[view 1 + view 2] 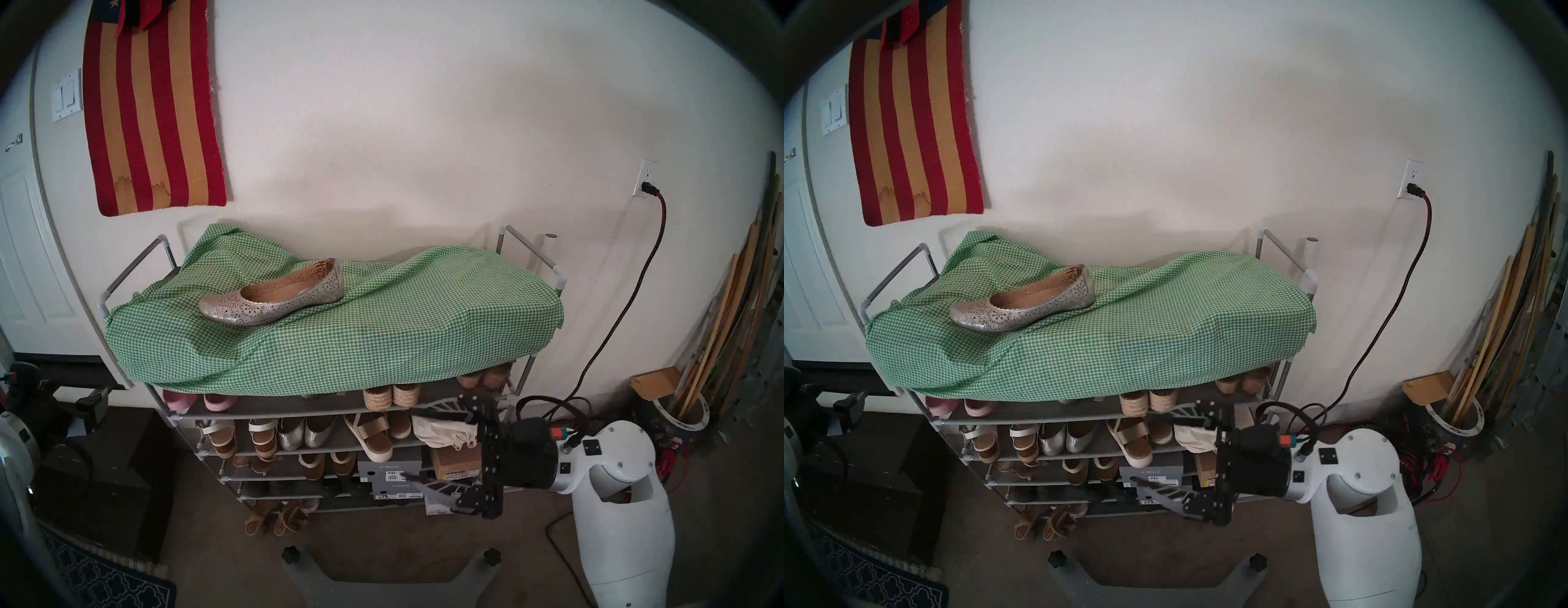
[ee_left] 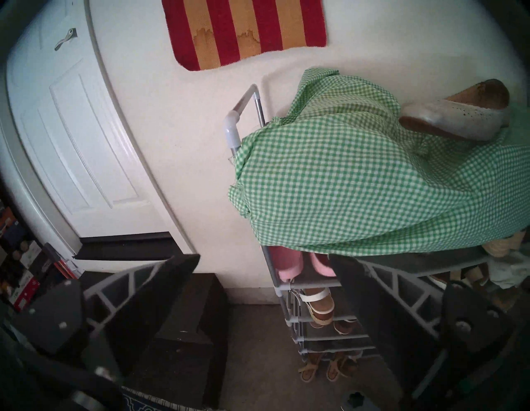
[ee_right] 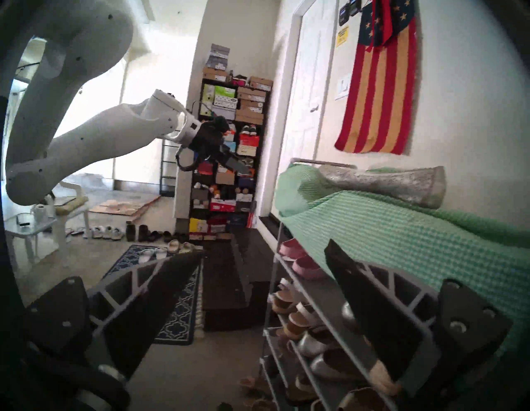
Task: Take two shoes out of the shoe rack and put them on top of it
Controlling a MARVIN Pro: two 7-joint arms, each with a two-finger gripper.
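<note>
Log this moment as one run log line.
perforated flat: one on gingham cloth atop shoe rack | second flat: not seen | right gripper: open, empty, at shelves | left gripper: open, empty

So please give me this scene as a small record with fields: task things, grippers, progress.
perforated shoe: lies on the gingham cloth, left half of the top, toe to the left
second perforated shoe: not identifiable in any view
shoe rack: lower shelves full of other shoes
right gripper: jaws open, empty, in front of the rack's right side
left gripper: jaws open, empty, left of the rack
progress: one of two shoes on top
</note>
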